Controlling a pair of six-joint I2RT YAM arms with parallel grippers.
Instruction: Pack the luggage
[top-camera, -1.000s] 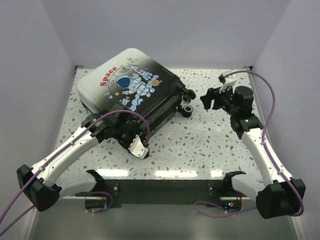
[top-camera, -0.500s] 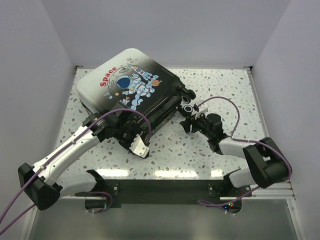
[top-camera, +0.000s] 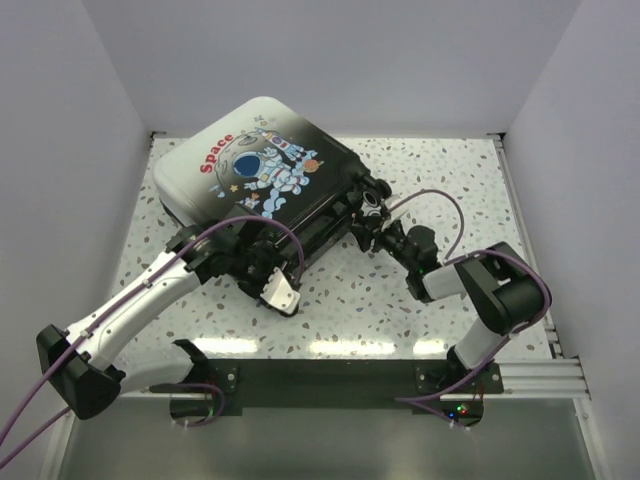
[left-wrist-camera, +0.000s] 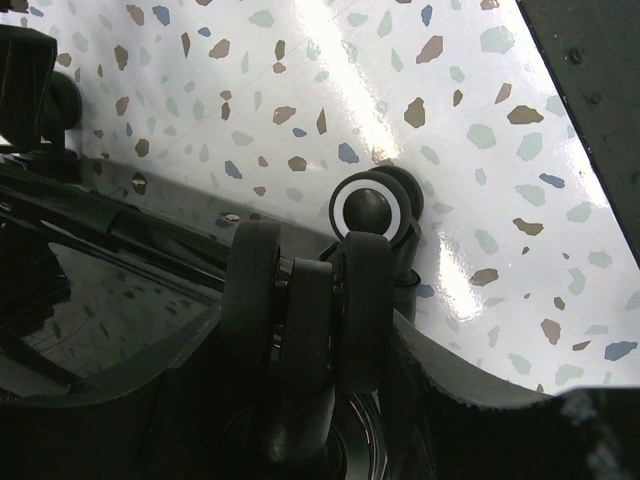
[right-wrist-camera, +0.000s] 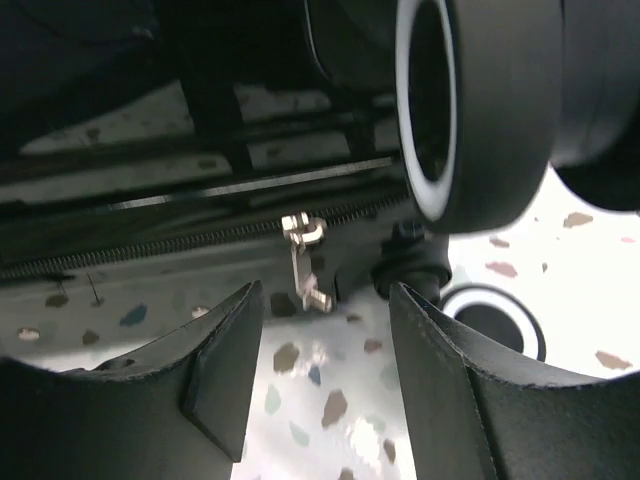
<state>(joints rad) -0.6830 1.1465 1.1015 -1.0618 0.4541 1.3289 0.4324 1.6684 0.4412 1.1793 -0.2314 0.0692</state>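
The luggage (top-camera: 262, 170) lies closed on the table, astronaut print and red "Space" word facing up, black wheels (top-camera: 374, 205) at its right end. My left gripper (top-camera: 268, 268) is at the luggage's near corner. In the left wrist view its jaws sit around a black double wheel (left-wrist-camera: 305, 305) and touch it. My right gripper (top-camera: 368, 232) is low at the wheel end, open and empty. In the right wrist view a silver zipper pull (right-wrist-camera: 305, 262) hangs from the zipper just beyond its fingertips (right-wrist-camera: 225, 360), under a large wheel (right-wrist-camera: 470, 110).
White walls close in the terrazzo table (top-camera: 440, 180) at the back and both sides. A second white-rimmed wheel (left-wrist-camera: 372, 208) stands on the table beside the held one. The right arm's cable (top-camera: 440, 195) loops above its folded arm.
My right arm has swung down and to the left from the table's right side, bringing its open gripper to the luggage's wheel end. The left arm and the luggage have not moved.
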